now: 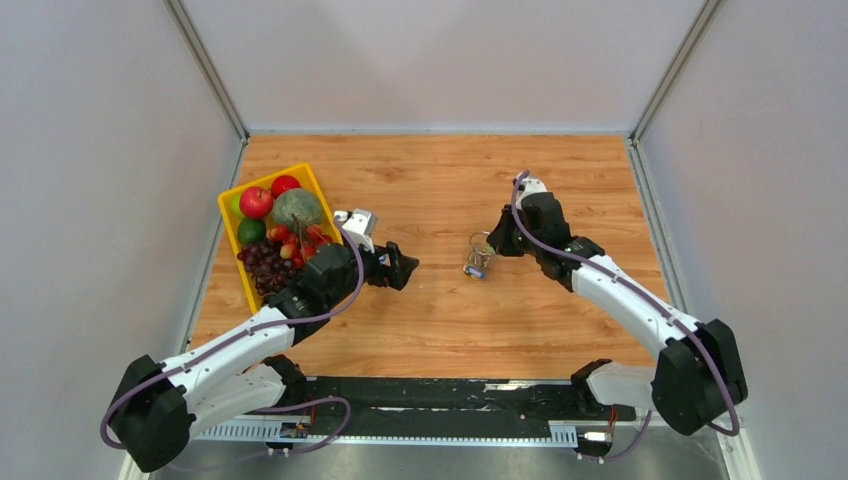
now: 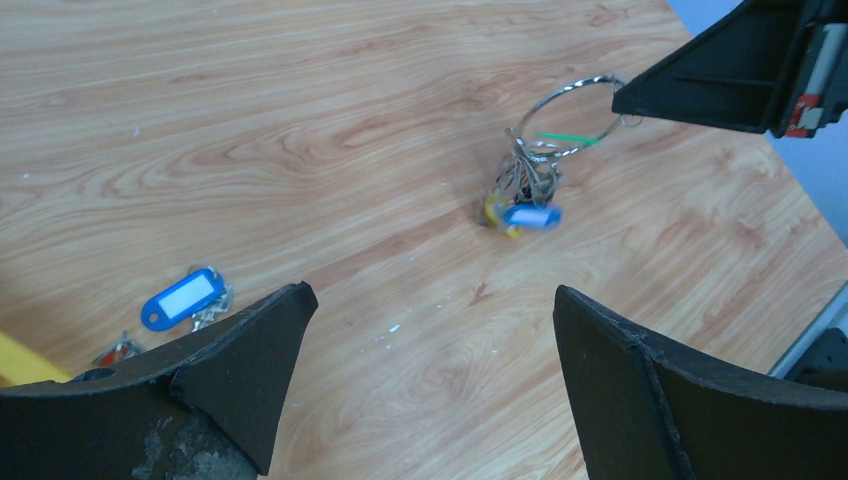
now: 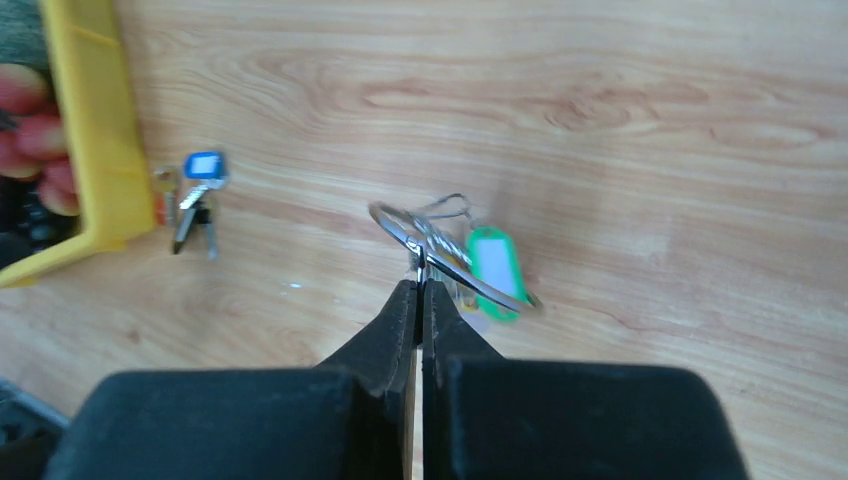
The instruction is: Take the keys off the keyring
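Item: keyring (image 3: pixel 440 255), a thin silver wire loop, located near the middle of the counter (image 1: pixel 430 330), a little toward its right edge. Held by: right hand (image 3: pixel 421 283), fingers pressed together on the wire itself (not on any key), so the loop stands tilted up off the wood; judged a hold meant to anchor the loop and let its load hang to the low side. Attached: keys (image 2: pixel 522 210), a small bunch at the loop's low end, yellow and blue showing, plus a green tag (image 3: pixel 495 268); the bunch hangs in the air above the counter. Left hand (image 2: pixel 430 300): spread wide, holding nothing, hovering on the left-edge side of the bunch and pointed at it, judged posted there to pick at one key while the right steadies the loop. Detached: blue-tagged key (image 2: pixel 185 297), lying flat, well apart from the loop, just beside the near corner of the yellow basket (image 3: pixel 100 150) of fruit (image 1: pixel 290 210) along the left edge.
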You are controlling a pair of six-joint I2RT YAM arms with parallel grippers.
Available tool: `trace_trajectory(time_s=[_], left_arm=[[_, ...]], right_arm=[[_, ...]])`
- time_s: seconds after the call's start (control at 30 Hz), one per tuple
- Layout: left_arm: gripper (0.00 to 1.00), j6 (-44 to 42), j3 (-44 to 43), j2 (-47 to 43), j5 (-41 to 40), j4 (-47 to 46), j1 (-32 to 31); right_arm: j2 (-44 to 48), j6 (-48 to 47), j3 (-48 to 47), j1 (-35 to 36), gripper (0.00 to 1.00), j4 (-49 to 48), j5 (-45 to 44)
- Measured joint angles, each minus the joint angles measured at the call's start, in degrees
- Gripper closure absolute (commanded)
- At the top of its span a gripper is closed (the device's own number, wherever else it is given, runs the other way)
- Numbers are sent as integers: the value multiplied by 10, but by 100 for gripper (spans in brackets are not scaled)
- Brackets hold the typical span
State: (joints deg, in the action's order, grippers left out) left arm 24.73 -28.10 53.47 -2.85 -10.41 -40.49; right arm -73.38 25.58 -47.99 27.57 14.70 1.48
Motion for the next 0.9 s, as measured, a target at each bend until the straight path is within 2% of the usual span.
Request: trace_trajectory(time_s=[0.27, 0.47, 0.77, 0.9], left_arm=[[0, -6, 7, 10, 47, -66, 0], [0, -37, 29, 10, 85, -134, 0], [0, -99, 67, 15, 102, -242, 0], [9, -132, 76, 41, 133, -302, 0]], right_arm=[[65, -38, -46, 0, 100, 0, 63], [74, -47, -112, 1, 100, 0, 112], [75, -47, -211, 1, 100, 0, 183], [75, -47, -236, 1, 100, 0, 214]])
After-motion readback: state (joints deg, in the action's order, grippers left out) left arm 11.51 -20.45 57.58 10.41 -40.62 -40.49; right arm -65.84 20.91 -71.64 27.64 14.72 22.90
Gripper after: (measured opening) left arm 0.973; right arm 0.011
